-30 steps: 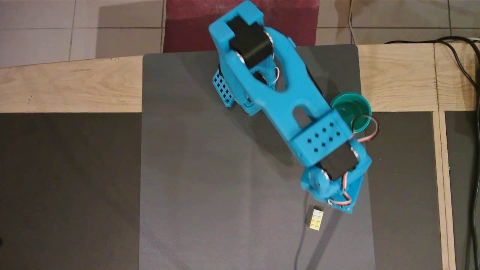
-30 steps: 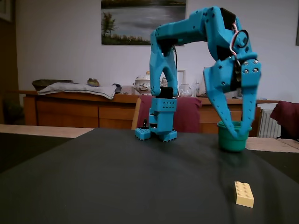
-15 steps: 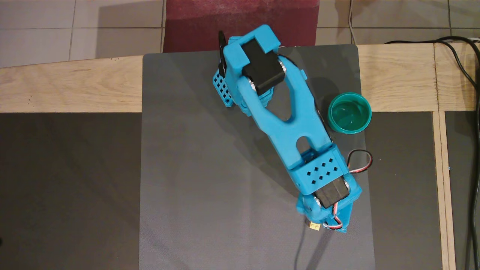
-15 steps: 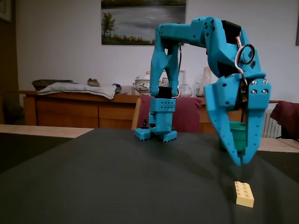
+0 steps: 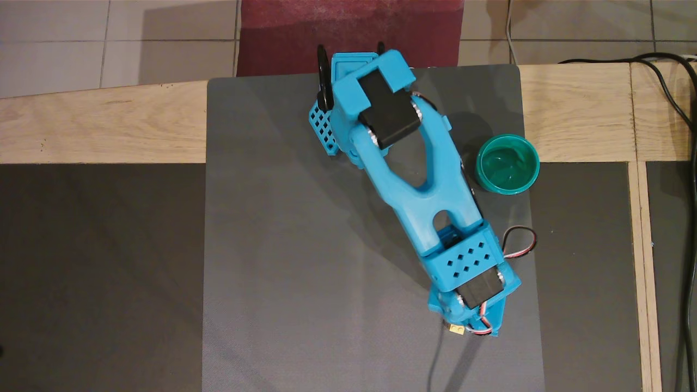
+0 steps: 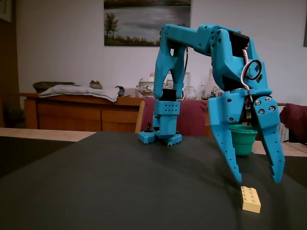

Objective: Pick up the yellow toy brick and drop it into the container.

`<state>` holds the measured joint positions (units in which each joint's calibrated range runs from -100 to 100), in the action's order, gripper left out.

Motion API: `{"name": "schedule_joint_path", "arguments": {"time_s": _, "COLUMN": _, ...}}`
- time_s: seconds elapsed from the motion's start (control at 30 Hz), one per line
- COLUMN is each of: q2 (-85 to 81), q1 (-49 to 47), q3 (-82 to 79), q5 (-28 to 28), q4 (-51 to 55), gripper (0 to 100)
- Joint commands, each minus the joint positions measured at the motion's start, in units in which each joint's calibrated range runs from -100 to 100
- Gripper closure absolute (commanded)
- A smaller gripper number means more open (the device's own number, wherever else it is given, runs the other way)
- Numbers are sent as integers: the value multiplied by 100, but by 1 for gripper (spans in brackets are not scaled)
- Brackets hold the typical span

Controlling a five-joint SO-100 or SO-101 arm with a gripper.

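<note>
Table: a pale wooden tabletop ran across the overhead view, its far edge meeting a tiled floor; dark panels covered the near part on both sides.
Mat: a large dark grey rectangular mat lay in the middle of the table, reaching the lower edge of the overhead view. Its left half was bare and open except for the arm's base at the far edge. Its right edge ran just beyond the cup and the gripper.
Arm: a bright blue plastic robot arm stood near the mat's far edge and reached diagonally toward the mat's lower right in the overhead view. In the fixed view it arched up and over, with its gripper pointing down.
Cables: black cables ran along the table's right edge in the overhead view, well apart from the arm.
Container: a small round teal-green plastic cup stood upright by the mat's right edge, beside the arm's forearm and not touching it. In the fixed view it showed behind the gripper.
Gripper: the blue two-finger gripper hung with its jaws partly open, holding nothing, tips just above the mat.
Brick: the small pale-yellow studded plastic brick lay flat on the mat, below and between the fingertips, untouched. From overhead only a sliver of it showed under the gripper.
</note>
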<state>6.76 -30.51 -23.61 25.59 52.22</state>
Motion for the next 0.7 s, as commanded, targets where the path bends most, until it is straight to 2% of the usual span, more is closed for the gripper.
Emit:
{"name": "schedule_joint_path", "arguments": {"time_s": 0.0, "q2": -26, "q1": 53, "q3": 231, "q5": 59, "q4": -56, "gripper": 83}}
{"name": "schedule_joint_path", "arguments": {"time_s": 0.43, "q2": -18, "q1": 432, "q3": 222, "q5": 279, "q4": -91, "gripper": 83}}
{"name": "schedule_joint_path", "arguments": {"time_s": 0.53, "q2": -18, "q1": 378, "q3": 159, "q5": 263, "q4": -82, "gripper": 77}}
{"name": "schedule_joint_path", "arguments": {"time_s": 0.67, "q2": -18, "q1": 363, "q3": 140, "q5": 242, "q4": -91, "gripper": 75}}
